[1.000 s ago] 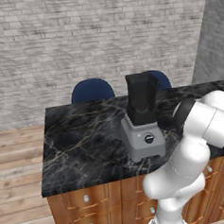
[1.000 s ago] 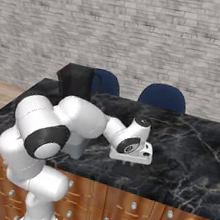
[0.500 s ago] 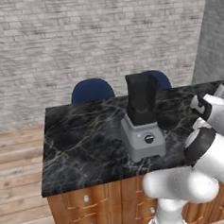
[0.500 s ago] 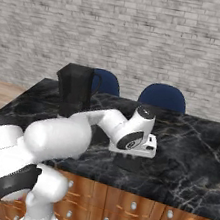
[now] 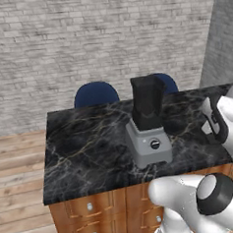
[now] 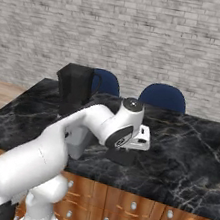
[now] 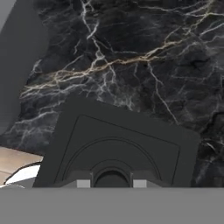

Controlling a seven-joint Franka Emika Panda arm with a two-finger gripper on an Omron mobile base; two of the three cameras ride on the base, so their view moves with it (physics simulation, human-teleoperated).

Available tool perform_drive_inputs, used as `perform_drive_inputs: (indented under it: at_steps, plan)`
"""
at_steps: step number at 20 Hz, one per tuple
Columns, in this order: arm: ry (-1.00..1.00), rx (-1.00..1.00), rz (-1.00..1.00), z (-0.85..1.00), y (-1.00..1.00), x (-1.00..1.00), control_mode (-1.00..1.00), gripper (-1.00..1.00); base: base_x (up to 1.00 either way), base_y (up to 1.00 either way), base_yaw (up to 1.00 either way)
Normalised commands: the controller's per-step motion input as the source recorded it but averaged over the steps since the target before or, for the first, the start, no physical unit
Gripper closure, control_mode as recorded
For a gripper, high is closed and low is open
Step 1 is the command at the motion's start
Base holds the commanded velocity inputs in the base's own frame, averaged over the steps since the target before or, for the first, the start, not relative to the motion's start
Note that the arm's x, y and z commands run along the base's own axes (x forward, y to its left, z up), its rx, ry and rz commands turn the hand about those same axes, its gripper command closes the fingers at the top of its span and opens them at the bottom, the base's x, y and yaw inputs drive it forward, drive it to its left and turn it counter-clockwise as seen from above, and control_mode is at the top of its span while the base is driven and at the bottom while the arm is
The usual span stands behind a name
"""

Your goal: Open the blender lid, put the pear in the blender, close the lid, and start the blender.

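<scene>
Blender lid (image 7: 118, 148): flat black squarish cap, pinched at near edge by gripper (image 7: 111, 183), fingers pressed onto central knob. Lid (image 6: 121, 156) sat low over dark marble counter (image 6: 189, 161), right of blender; whether touching counter, cannot tell. Blender (image 5: 147, 123): grey base with round black knob, dark jar topless, mid-counter. Two blue chairs (image 5: 95, 94) behind counter. Brick wall (image 5: 83, 37) beyond.

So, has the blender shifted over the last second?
No. In the left base view the blender sits at the same spot on the counter, its jar still overlapping the right blue chair.
</scene>
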Motion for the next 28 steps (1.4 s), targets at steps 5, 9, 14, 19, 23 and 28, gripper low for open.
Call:
perform_drive_inputs:
  at_steps: [5, 9, 14, 19, 23, 28]
  plan:
    - [-0.09, -0.04, 0.00, 1.00, 0.39, -0.21, -1.00, 1.00, 0.00, 0.00, 0.00]
    - [-0.11, -0.06, 0.00, 1.00, 0.38, -0.24, -1.00, 1.00, 0.00, 0.00, 0.00]
    - [-0.10, -0.05, 0.00, 1.00, 0.29, -0.28, -1.00, 1.00, 0.00, 0.00, 0.00]
    - [-0.05, 0.00, -0.01, 0.99, 0.24, -0.31, -1.00, 1.00, 0.00, 0.00, 0.00]
    - [-0.03, 0.00, -0.01, 0.96, 0.34, -0.31, -1.00, 1.00, 0.00, 0.00, 0.00]
    - [-0.02, 0.00, -0.01, 0.86, 0.46, -0.15, -1.00, 1.00, 0.00, 0.00, 0.00]
